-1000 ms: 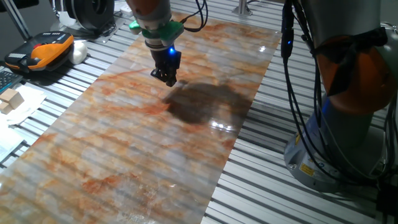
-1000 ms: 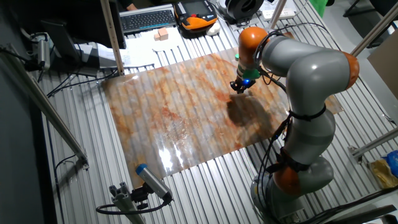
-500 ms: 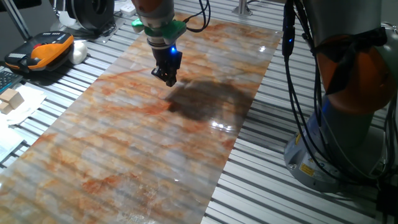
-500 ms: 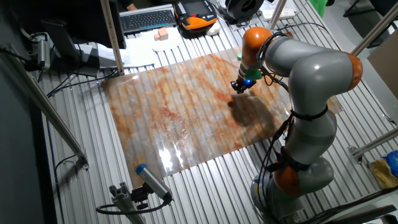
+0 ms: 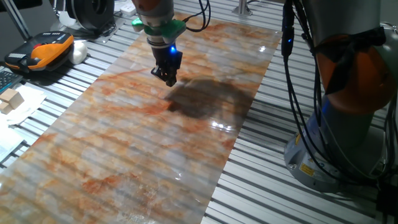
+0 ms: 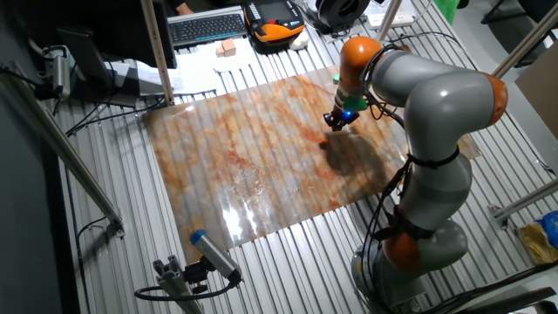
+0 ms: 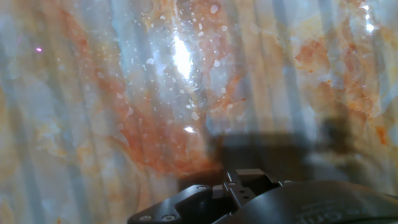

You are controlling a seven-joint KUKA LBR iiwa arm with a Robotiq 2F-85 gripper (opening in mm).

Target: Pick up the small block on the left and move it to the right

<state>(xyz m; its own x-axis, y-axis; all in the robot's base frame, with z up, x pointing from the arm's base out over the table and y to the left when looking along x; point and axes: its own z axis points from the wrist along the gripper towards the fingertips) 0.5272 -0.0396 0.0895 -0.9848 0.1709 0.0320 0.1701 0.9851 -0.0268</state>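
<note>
In one fixed view the gripper [image 5: 166, 78] hangs low over the marbled sheet [image 5: 143, 137] near its far edge, fingers drawn together; whether the block sits between them I cannot tell. 2 larger blocks [image 5: 10, 99] rest on paper at the bench's left edge. In the other fixed view the gripper [image 6: 335, 123] stands near the sheet's [image 6: 253, 166] far right corner. The hand view shows only blurred sheet [image 7: 124, 93]; no block is visible.

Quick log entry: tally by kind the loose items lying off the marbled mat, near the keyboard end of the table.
Keyboard: 1
Orange-and-black handheld controller: 1
White mouse: 1
Pale wooden blocks on white paper: 2
Total: 5
</note>
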